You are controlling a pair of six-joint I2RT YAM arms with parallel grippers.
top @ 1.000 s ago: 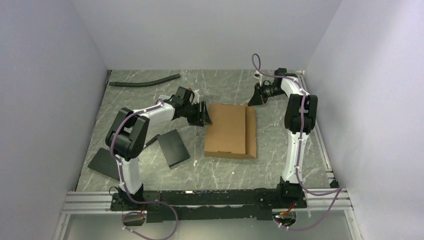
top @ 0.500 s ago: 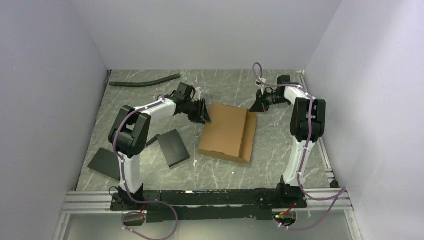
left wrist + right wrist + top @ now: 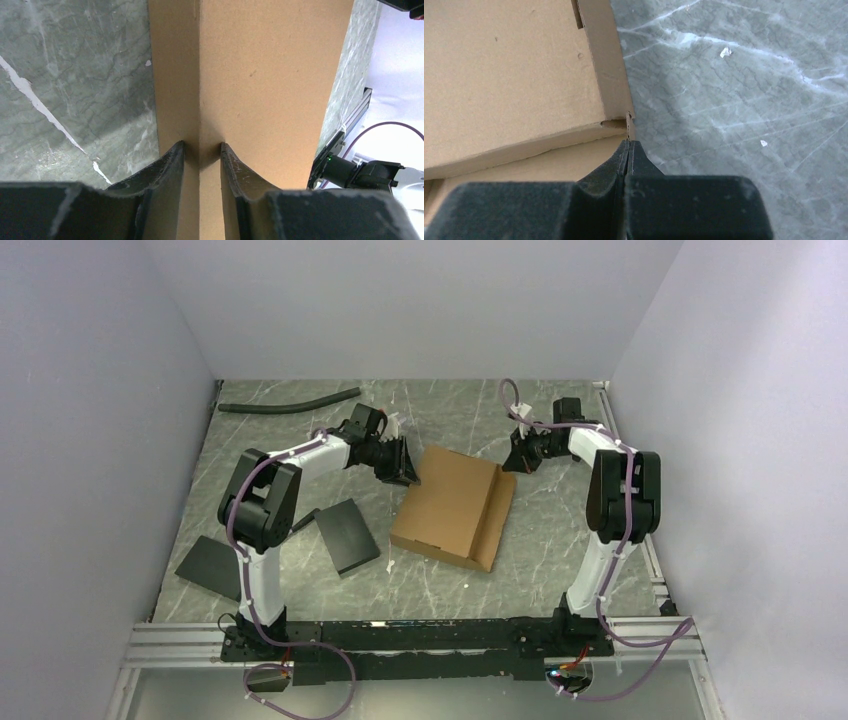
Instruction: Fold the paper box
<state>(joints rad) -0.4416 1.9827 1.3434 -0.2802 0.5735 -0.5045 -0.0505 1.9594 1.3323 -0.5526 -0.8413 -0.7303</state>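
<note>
paper box point(image 3: 445, 502) sits mid-table point(image 3: 430, 585), skewed. Left gripper point(image 3: 409, 471) at its left edge, right gripper point(image 3: 511, 464) at its far-right corner. Near slab point(image 3: 345, 533) just left of box, second slab point(image 3: 208, 566) further left. Hose point(image 3: 288, 402) behind, far-left.

**Pale walls around a grey marbled tabletop**

Three plain, pale lavender walls close the space in: a back wall point(image 3: 420, 300), a left wall point(image 3: 90, 440) and a right wall point(image 3: 750, 440); the tabletop point(image 3: 450, 410) is dark grey, stone-patterned, streaked with white veins; an aluminium rail point(image 3: 160, 645) runs along its near edge; the light is soft and even; shadows are faint.
</note>
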